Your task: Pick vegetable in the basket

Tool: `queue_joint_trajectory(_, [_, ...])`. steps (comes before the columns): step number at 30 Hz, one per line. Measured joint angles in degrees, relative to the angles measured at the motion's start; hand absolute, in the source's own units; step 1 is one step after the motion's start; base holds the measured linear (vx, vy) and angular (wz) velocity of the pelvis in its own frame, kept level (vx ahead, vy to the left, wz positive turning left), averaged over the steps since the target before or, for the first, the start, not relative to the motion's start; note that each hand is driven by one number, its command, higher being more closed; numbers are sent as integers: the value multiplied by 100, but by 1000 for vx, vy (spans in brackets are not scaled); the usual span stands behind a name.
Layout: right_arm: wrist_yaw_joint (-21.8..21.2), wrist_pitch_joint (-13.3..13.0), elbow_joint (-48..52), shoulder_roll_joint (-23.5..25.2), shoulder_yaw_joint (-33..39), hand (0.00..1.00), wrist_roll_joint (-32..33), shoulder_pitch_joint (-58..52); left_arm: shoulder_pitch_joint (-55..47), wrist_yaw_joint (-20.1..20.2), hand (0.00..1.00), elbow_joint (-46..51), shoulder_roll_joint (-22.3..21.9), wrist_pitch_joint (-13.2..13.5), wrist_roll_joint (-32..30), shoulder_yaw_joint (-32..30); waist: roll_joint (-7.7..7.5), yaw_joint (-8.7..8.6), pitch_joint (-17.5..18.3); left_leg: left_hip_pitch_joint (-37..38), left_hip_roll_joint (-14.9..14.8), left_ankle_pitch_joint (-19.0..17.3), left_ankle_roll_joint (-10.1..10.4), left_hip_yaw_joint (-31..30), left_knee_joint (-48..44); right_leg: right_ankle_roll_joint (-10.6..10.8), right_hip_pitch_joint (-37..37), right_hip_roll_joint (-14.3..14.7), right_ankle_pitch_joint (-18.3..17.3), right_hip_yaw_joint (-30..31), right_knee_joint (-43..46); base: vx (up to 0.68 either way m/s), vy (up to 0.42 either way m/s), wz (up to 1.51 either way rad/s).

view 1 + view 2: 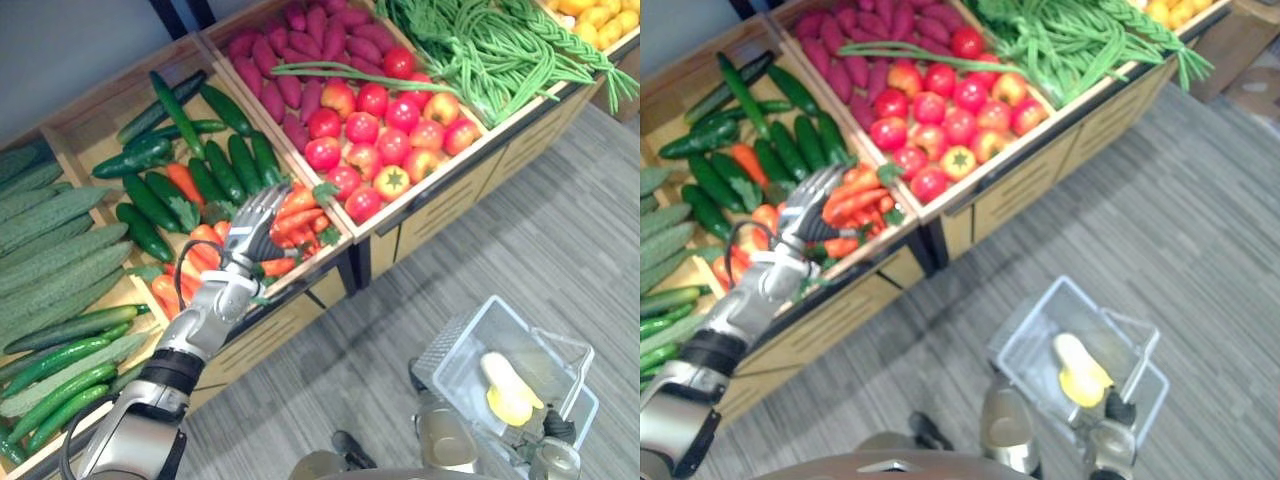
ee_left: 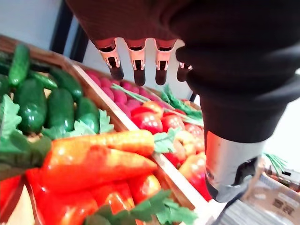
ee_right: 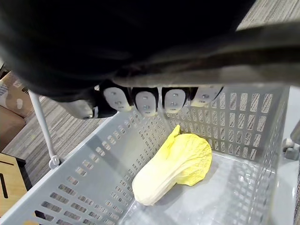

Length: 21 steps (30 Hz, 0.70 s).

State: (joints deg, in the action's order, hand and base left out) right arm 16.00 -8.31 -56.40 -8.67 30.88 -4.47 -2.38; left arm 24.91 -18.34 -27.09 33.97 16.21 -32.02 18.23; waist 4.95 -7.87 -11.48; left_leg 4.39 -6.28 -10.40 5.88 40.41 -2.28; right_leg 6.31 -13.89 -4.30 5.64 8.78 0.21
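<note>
Your left robot hand (image 1: 255,225) hovers open, fingers relaxed, right over the carrots (image 2: 98,159) at the front corner of the wooden crate (image 1: 275,330), and it's gripping nothing. Your right robot hand (image 3: 145,101) is curled round the handle of the grey basket (image 3: 93,178), and a yellow cabbage (image 3: 173,166) lies on its bottom.

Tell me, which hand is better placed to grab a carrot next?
Left: the left hand hangs open over the carrots, while the right hand is curled round the handle of the basket.
</note>
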Motion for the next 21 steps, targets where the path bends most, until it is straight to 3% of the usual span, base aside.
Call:
queue_joint_trajectory(8, [0,0,204,0,-38,100,-16,19,257,363,0,-322,119,4,256,369,7,32,-141,-74,-1,-11,17,-16,-6,8,-82,1,31,48,14,-49,-54,0])
queue_joint_trajectory(16, [4,0,320,0,-54,100,-15,19,560,367,0,-534,253,-20,250,385,32,34,-185,-218,-66,-11,17,-40,-154,-26,-157,4,111,46,2,-46,-65,2])
queue_joint_trajectory(21, [6,0,370,6,-107,100,-12,9,678,238,0,-761,217,-238,183,288,24,35,-202,-312,-87,-11,16,-140,-192,-16,-166,-3,128,3,0,-85,-67,8])
